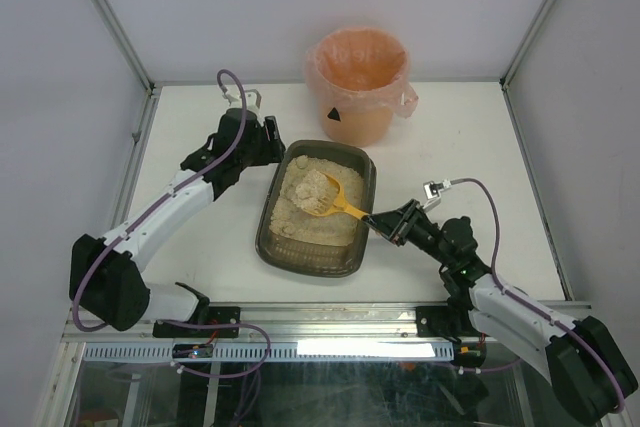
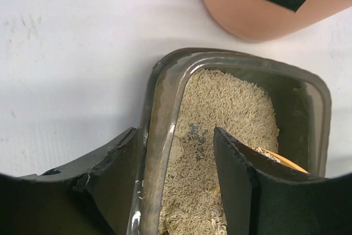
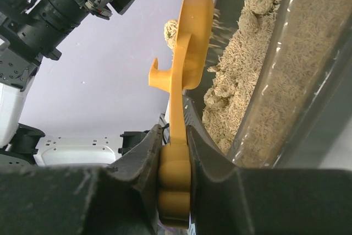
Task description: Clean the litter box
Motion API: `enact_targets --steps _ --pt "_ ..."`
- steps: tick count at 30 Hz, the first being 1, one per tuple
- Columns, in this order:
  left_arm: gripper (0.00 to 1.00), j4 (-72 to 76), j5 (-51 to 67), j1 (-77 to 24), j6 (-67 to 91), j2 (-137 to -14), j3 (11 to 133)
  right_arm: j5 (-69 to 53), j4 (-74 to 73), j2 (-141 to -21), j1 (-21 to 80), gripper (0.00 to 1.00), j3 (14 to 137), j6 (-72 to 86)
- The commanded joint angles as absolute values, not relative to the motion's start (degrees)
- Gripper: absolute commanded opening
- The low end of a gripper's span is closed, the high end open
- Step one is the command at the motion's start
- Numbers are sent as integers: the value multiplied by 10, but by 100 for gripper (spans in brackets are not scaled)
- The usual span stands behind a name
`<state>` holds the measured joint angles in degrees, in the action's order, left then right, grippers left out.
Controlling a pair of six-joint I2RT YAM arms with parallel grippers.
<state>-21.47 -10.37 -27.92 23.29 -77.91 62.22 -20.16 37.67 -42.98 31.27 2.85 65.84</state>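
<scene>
The litter box point(image 1: 300, 252), a dark translucent tray of beige litter, lies mid-table. My left gripper point(image 1: 274, 147) is open and hovers above and beside its far-left rim: in the left wrist view point(image 2: 176, 136) the rim shows between the fingers, which are both in the air above the box's height. My right gripper point(image 1: 385, 220) is shut on the handle of a yellow slotted scoop point(image 1: 350, 209). In the right wrist view point(image 3: 175, 133) the scoop point(image 3: 190, 53) holds a litter clump point(image 3: 171, 28) above the box point(image 3: 286, 81).
A round bin with a pink liner point(image 1: 358, 82) stands just beyond the box's far end; it also shows in the left wrist view point(image 2: 247, 4). The table has a raised white edge on the left and right. The left arm point(image 1: 170, 197) lies across the table's left part.
</scene>
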Motion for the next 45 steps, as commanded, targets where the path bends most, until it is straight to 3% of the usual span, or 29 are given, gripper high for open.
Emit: enact_targets --steps 1,14,45 --pt "56 -196 -119 -268 216 -734 631 -207 476 -420 304 0 27 676" --pt "56 -196 -121 -256 204 -722 625 -224 621 -505 266 0 3 771" --pt "56 -194 -97 -247 197 -717 607 -264 494 -484 225 0 43 751"
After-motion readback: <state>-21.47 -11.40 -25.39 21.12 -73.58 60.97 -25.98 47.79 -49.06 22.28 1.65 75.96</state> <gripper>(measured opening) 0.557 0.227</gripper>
